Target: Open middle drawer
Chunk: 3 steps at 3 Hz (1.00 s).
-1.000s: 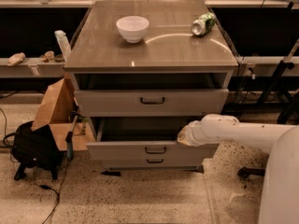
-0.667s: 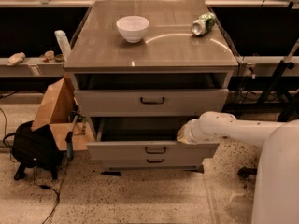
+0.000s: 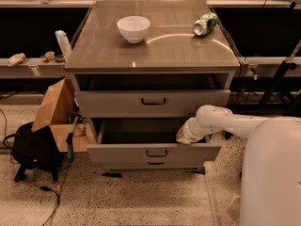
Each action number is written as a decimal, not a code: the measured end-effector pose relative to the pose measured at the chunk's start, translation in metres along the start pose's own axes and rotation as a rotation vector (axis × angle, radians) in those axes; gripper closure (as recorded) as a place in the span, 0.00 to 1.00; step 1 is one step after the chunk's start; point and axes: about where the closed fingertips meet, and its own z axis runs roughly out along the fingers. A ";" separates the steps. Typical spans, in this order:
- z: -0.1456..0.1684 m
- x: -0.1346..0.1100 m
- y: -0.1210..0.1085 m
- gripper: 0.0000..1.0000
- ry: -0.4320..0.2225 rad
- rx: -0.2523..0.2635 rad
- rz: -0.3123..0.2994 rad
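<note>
The middle drawer [image 3: 122, 153] is pulled out from the grey cabinet, showing a plain grey interior behind its flat front and small dark bar handle [image 3: 156, 153]. My gripper [image 3: 182, 136] is at the end of the white arm coming in from the right. It sits at the drawer's right side, just above the top edge of the front and over the open interior. The top drawer [image 3: 113, 102] above has a taller front and stands slightly out. The bottom drawer [image 3: 155, 165] shows only as a narrow strip below.
A white bowl [image 3: 133, 28] and a green can [image 3: 205, 24] lying on its side are on the cabinet top [image 3: 155, 51]. A cardboard box [image 3: 56, 109] and a black bag [image 3: 35, 149] stand on the floor to the left. My white base [image 3: 273, 178] fills the lower right.
The arm's end has shifted a little to the left along the drawer's right side. The middle drawer stays open about as far as before.
</note>
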 end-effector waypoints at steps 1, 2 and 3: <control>-0.004 0.016 0.013 1.00 0.005 -0.061 0.034; -0.024 0.038 0.033 1.00 0.003 -0.100 0.081; -0.056 0.055 0.061 1.00 -0.009 -0.129 0.111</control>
